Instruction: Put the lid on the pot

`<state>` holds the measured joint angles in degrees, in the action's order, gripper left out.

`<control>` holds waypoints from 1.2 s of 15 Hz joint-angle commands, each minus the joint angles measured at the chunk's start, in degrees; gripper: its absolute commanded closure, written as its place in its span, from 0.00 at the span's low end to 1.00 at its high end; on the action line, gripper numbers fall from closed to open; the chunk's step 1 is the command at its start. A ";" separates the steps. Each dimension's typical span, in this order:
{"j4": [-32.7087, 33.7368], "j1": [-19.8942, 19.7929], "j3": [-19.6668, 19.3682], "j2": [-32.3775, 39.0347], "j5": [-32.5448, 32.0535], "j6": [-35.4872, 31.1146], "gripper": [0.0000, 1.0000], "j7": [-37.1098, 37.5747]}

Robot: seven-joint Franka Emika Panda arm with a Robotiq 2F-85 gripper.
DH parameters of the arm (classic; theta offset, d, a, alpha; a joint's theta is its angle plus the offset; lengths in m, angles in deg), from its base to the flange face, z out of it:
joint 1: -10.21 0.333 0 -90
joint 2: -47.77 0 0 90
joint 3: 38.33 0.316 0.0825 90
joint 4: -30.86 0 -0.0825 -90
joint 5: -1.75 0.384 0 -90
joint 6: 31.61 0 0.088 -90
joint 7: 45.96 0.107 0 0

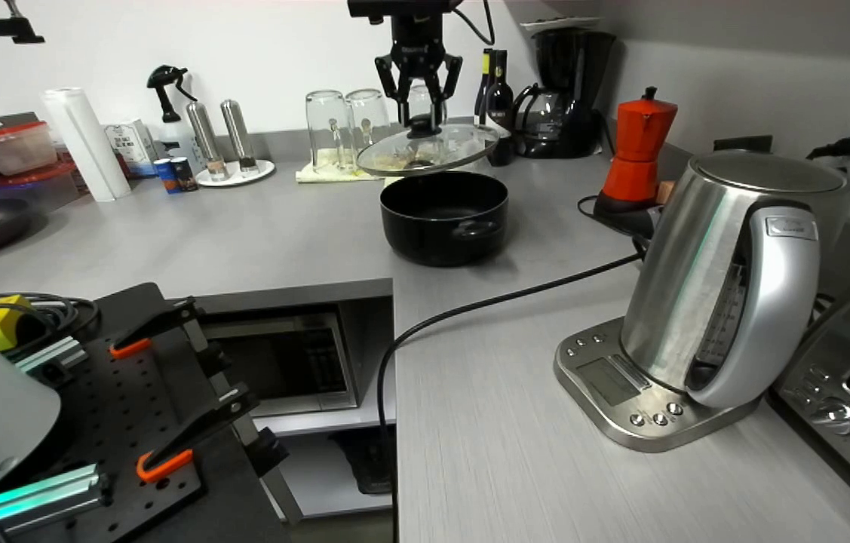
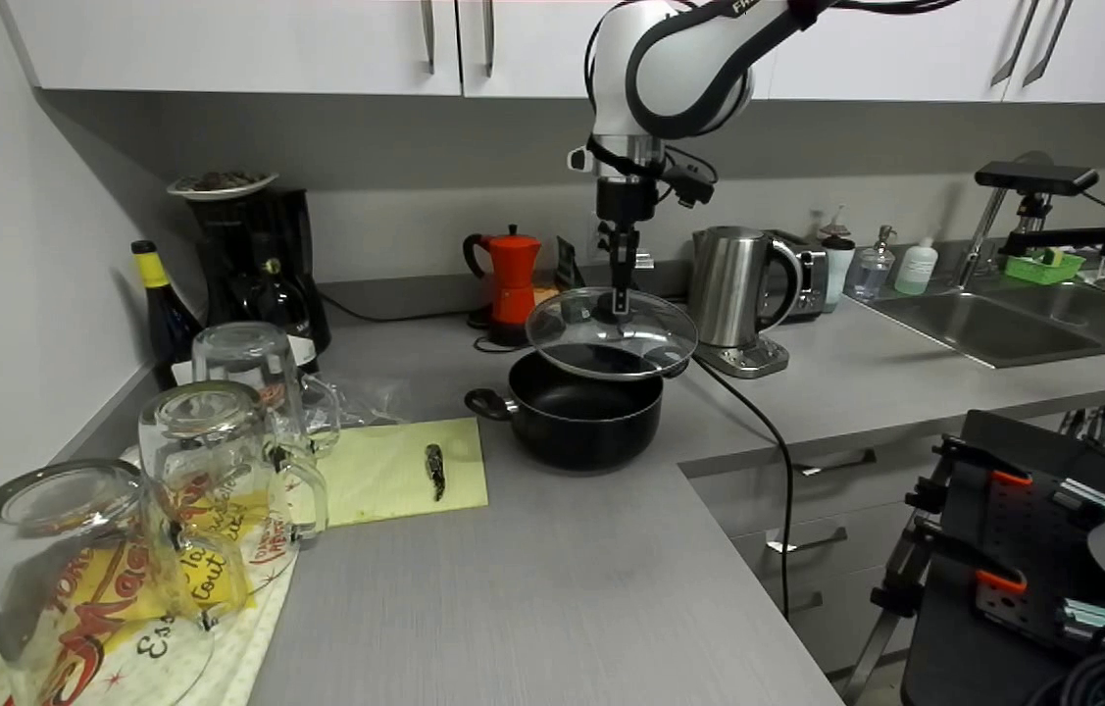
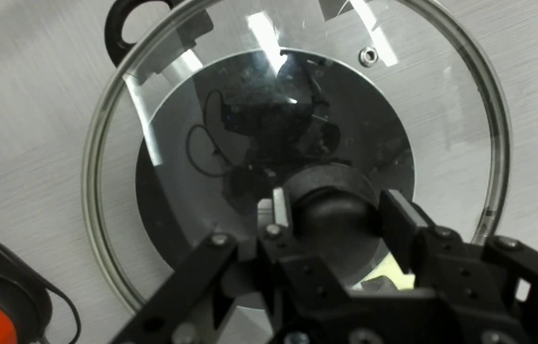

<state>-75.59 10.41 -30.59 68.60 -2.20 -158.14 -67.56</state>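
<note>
Jaws parted just enough to grip the dark knob point(image 3: 334, 212) of the lid point(image 2: 606, 338). Lid held over the pot point(image 2: 586, 436), knob up, tilted, right edge point(image 1: 496, 145) higher in an exterior view. Only the wrist view shows the small metal ring point(image 3: 368, 56) set in the lid. Pot on counter point(image 2: 513, 608), long axis through its side handles point(image 2: 488, 404).

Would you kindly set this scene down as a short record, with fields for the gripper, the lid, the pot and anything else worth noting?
Gripper: closed on the knob of the lid
Lid: clear glass with a rim, tilted, held above the pot
Pot: black, upright on the counter, open at the top
Task status: lid not yet seated on the pot
Also in view: red coffee pot, steel kettle, glass mugs
</note>
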 commanded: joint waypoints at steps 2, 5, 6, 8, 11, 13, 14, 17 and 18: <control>11.79 -0.30 0.21 7.07 2.51 5.51 0.76 -3.16; 17.25 -0.34 0.55 11.04 2.95 8.16 0.76 -3.75; 18.62 -0.32 0.59 12.18 2.94 8.71 0.76 -3.82; 20.89 -0.33 0.71 14.08 3.00 9.71 0.76 -4.22; 23.07 -0.30 0.86 16.45 2.90 10.32 0.76 -4.29; 24.11 -0.24 0.91 17.83 2.79 10.44 0.76 -4.16; 24.48 -0.27 0.97 18.47 2.81 10.46 0.76 -4.21; 25.03 -0.27 1.17 19.68 2.70 10.34 0.76 -4.29; 24.85 -0.28 1.22 19.85 2.65 10.13 0.76 -4.34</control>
<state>-53.65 10.35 -29.91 87.32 -0.85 -150.22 -70.24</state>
